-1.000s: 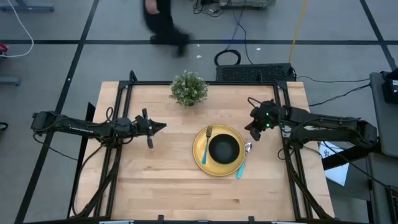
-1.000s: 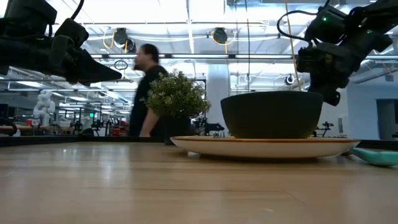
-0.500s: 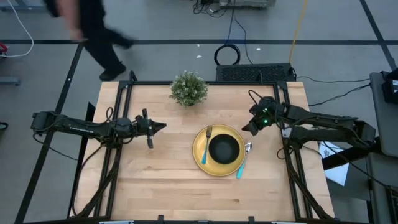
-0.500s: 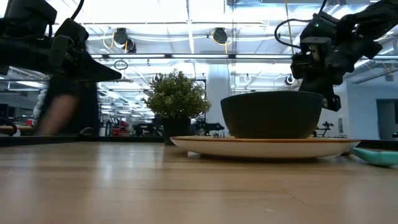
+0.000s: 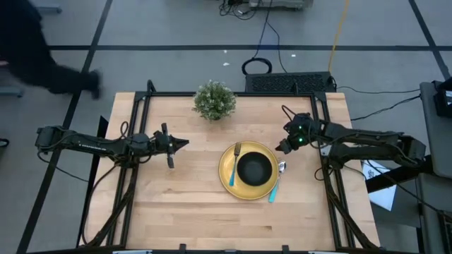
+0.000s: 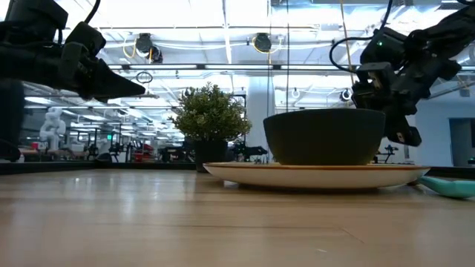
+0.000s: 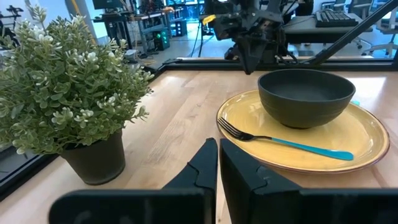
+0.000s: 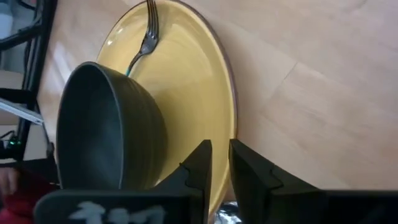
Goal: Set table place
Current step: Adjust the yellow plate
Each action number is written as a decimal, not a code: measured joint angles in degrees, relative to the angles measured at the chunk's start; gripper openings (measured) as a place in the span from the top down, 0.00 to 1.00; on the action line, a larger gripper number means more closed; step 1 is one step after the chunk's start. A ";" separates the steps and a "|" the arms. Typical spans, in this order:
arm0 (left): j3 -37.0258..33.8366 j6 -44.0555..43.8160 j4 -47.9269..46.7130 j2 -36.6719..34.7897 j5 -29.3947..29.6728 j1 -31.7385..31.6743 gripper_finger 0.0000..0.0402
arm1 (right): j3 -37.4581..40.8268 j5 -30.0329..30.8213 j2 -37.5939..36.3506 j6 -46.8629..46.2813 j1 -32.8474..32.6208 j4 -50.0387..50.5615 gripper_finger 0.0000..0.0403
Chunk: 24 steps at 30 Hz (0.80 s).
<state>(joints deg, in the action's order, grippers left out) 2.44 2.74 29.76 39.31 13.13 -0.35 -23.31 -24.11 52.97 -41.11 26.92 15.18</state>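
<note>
The round yellow plate (image 5: 229,180) lies on the light-wood table (image 5: 176,204), right of its middle. The black bowl (image 5: 254,169) stands in the plate's middle. The fork (image 5: 234,166) with a light-blue handle lies on the plate to the left of the bowl. The spoon (image 5: 275,182) lies along the plate's right rim. My right gripper (image 5: 280,148) hovers just beyond the plate's far right rim, its fingers close together (image 8: 221,158) and empty. My left gripper (image 5: 185,142) hangs above the table left of the plate, shut (image 7: 217,158) and empty.
A small bushy green potted plant (image 5: 214,100) stands at the table's far edge, between the two grippers. Bare wood lies at the near left and in front of the plate. A person moves on the floor beyond the table's far left corner (image 5: 42,63).
My right gripper has dipped a little, turning toward the plate. The plate, bowl, fork and spoon have stayed put. A person has walked leftward behind the table.
</note>
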 joint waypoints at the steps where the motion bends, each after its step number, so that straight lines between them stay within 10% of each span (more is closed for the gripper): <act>1: 0.00 0.00 0.00 0.00 0.01 0.00 0.94 | 0.48 -0.05 0.00 -0.95 0.00 -0.98 0.89; 24: 0.00 0.02 0.00 0.00 0.02 -0.01 0.94 | 3.43 -4.41 5.38 -10.45 -0.42 -7.26 0.58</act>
<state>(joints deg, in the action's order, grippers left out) 2.44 2.76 29.76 39.31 13.15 -0.36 -19.88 -28.52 58.35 -51.56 26.50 7.92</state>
